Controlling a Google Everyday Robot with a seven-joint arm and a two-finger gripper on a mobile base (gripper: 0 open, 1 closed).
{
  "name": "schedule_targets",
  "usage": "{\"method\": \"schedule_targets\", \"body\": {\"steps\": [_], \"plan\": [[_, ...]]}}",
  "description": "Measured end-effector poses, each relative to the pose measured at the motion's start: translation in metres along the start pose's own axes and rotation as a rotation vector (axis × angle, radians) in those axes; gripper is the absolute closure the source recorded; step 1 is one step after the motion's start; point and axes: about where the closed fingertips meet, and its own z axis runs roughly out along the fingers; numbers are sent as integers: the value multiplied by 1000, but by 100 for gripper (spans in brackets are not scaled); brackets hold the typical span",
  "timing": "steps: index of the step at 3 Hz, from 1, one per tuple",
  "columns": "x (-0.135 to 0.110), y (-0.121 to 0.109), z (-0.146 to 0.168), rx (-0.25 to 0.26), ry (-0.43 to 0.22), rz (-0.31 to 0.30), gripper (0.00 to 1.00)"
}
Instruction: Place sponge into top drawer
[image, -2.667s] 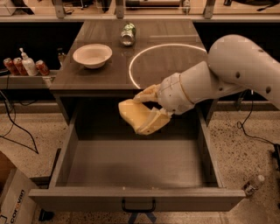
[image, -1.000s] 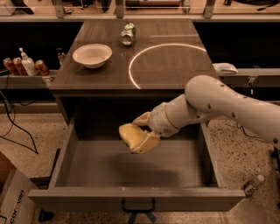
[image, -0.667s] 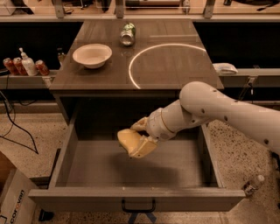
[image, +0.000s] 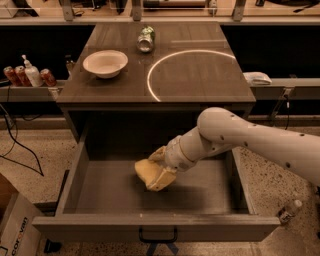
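down inside the open top drawer (image: 110, 192), slightly toward 9 o'clock of its middle, sits the claw (image: 161, 169), reaching in from 3 o'clock on the end of the white arm (image: 240, 137). its cream fingers (image: 159, 154) are opening around the sponge (image: 145, 173), one above and one beneath the block. the sponge sticks out of the grip toward 8 o'clock, tilted, with its long axis running roughly from 10 to 4 o'clock. it is low over the drawer floor. whether its lower corner touches the floor i cannot tell.

the relation that matters is the plain one: bare drawer floor lies directly under the sponge, and the side walls, back wall and front panel are all well apart from it. so, in my judgement, the coming move only needs the fingers to finish parting. the sponge should then settle where it is, and the claw can pull back toward 3 o'clock and upward without brushing a wall.

farther out, the black handle (image: 157, 235) is at 6 o'clock on the front panel. at 12 o'clock the surface (image: 200, 75) carries a white bowl (image: 105, 62) and a can (image: 146, 39), neither involved.
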Motion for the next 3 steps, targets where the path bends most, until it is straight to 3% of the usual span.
{"method": "schedule_targets", "body": {"steps": [2, 3], "plan": [[30, 7, 26, -42, 24, 78, 11], [29, 8, 26, -43, 23, 75, 0]]}}
